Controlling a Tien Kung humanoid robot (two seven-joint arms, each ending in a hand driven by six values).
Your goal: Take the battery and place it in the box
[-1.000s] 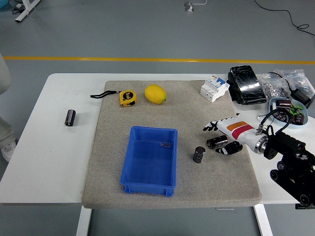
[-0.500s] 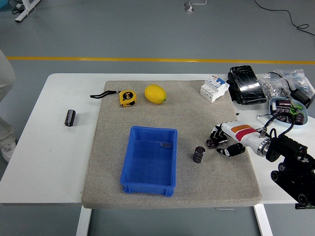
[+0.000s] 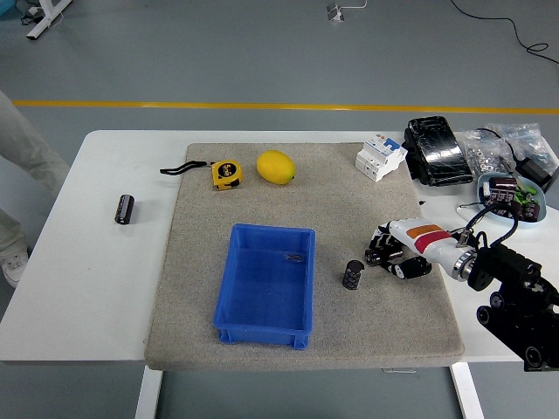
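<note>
At the right of the frame our right hand (image 3: 397, 253) lies low on the grey mat (image 3: 201, 262), its fingers (image 3: 381, 247) curled around a small dark battery (image 3: 379, 256); the grip looks closed, though the contact is partly hidden; a second dark cylinder (image 3: 352, 274) stands just left of it, and the blue box (image 3: 265, 285) sits further left, mid-frame; we judge the battery stiff, smooth and fairly dense, likely to roll, so we hold it across its barrel; our left hand is out of view.
</note>
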